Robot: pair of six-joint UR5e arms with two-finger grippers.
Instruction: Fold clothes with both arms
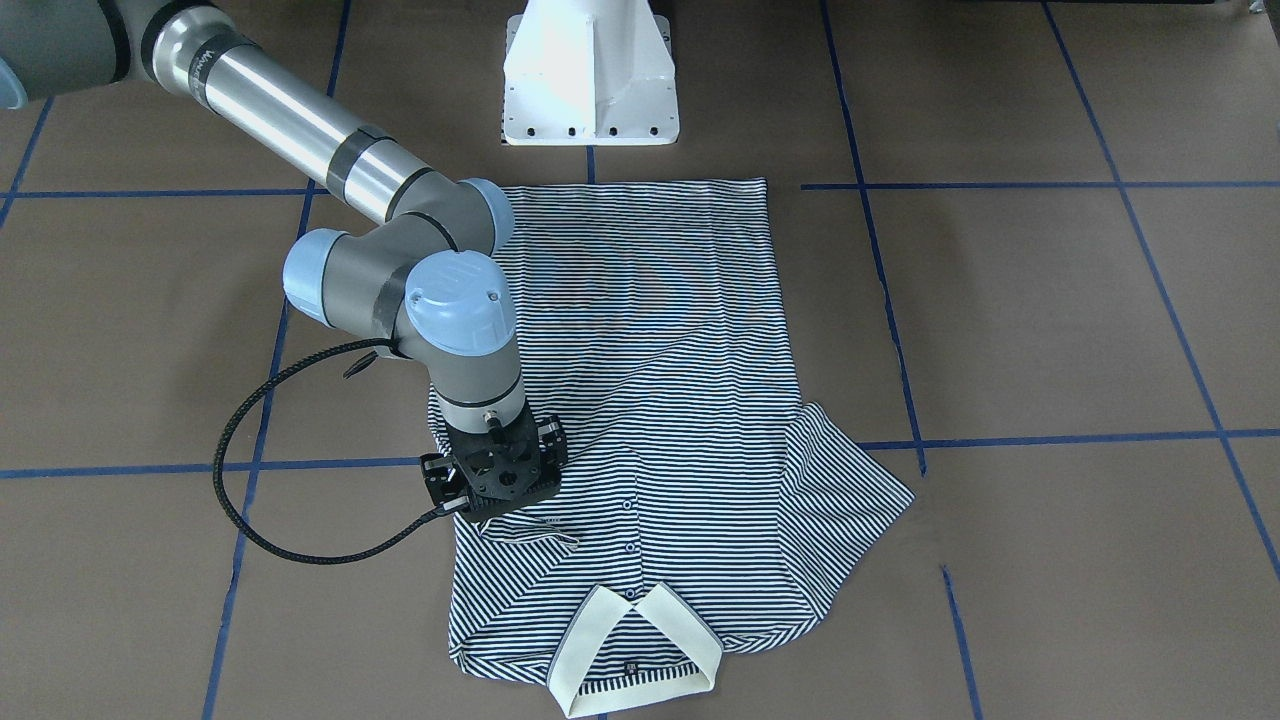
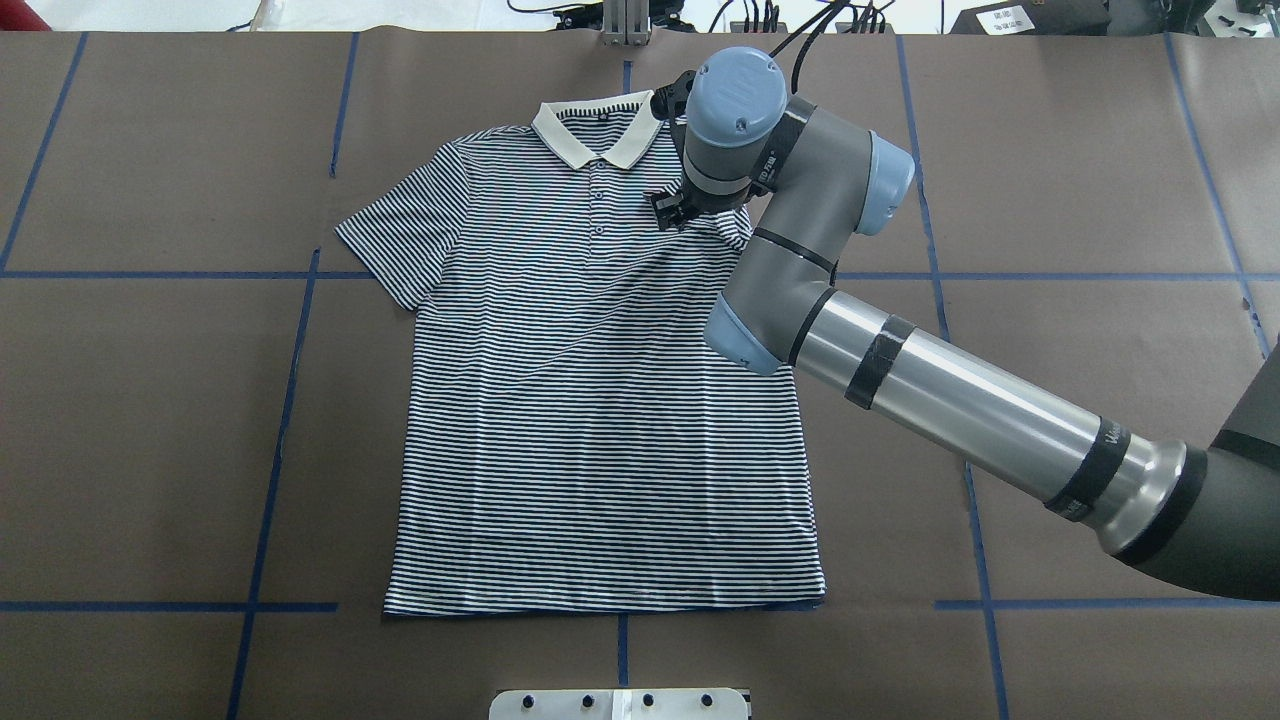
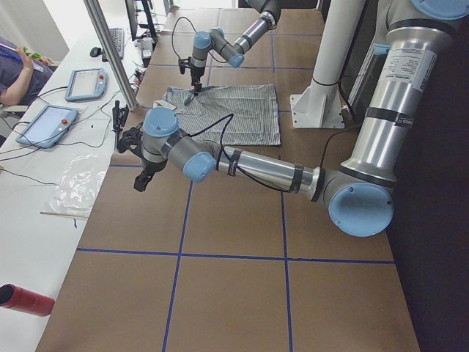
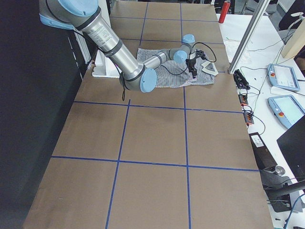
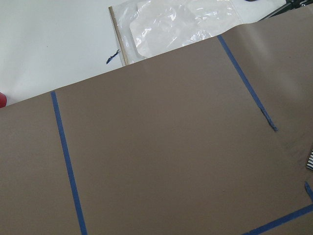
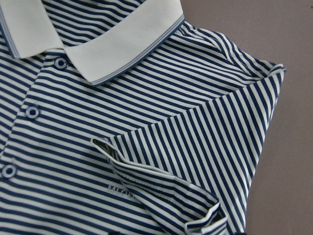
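Striped polo shirt [image 2: 600,400] lies flat mid-frame in the overhead view, cream collar [image 2: 598,135] at the top, one sleeve [image 6: 195,147] flopped over onto the chest. My right gripper [image 1: 495,488] sits right over that sleeve, and I can't tell if it's pinching anything. My left gripper [image 3: 141,180] hangs over bare table [image 2: 150,400], off the shirt, and it's empty, though I can't tell if it's open or closed.

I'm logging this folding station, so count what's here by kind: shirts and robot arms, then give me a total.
Striped polo shirt: 1
Robot arms: 2, the right arm and the left arm
Total: 3
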